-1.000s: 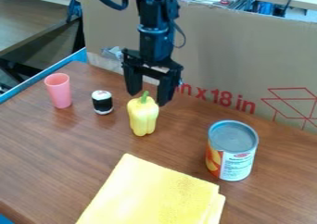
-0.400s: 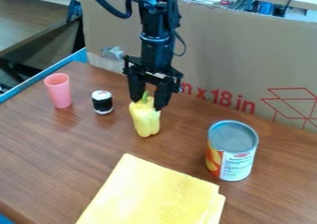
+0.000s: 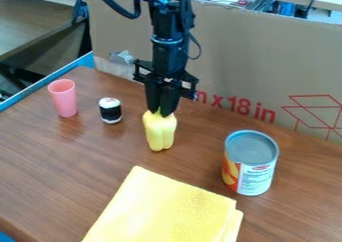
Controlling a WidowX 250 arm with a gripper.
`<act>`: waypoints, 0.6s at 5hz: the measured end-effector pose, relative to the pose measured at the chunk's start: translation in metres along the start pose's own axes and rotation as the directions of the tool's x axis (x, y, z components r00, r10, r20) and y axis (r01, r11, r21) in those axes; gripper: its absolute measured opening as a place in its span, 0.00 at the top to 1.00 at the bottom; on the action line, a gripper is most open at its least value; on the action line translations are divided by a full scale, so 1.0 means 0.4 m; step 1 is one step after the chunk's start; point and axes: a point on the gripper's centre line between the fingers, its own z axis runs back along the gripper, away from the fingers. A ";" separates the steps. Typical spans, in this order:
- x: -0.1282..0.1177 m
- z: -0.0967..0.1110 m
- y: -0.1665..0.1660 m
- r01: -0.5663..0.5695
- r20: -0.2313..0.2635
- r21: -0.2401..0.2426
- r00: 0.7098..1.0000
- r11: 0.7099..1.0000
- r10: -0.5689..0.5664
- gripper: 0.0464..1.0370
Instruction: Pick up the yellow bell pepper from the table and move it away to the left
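Observation:
The gripper (image 3: 162,112) hangs down at the upper middle of the view, shut on the top of a yellow bell pepper (image 3: 159,132). Its two fingers are close together around the pepper's green stem, which they mostly hide. The pepper is upright; whether its base touches the table cannot be told. To its left is a small black and white sushi roll (image 3: 110,110). Farther left stands a pink cup (image 3: 64,98).
A tin can (image 3: 250,163) stands on the brown table (image 3: 60,171) at the right. A folded yellow cloth (image 3: 163,206) lies at the front. A cardboard wall (image 3: 247,61) rises behind the table, and a blue edge (image 3: 43,81) runs along the left.
The gripper has come down a little and its fingers have closed together at the pepper's stem. The pepper has shifted slightly right and toward the front.

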 end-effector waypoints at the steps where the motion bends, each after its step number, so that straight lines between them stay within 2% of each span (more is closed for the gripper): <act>1: -0.016 0.001 -0.010 0.004 -0.006 -0.025 1.000 1.000 -0.004 0.90; 2: -0.057 0.029 -0.014 0.020 -0.006 -0.033 1.000 0.999 -0.020 0.93; 3: -0.171 0.094 0.018 -0.012 0.000 0.013 1.000 1.000 0.012 0.94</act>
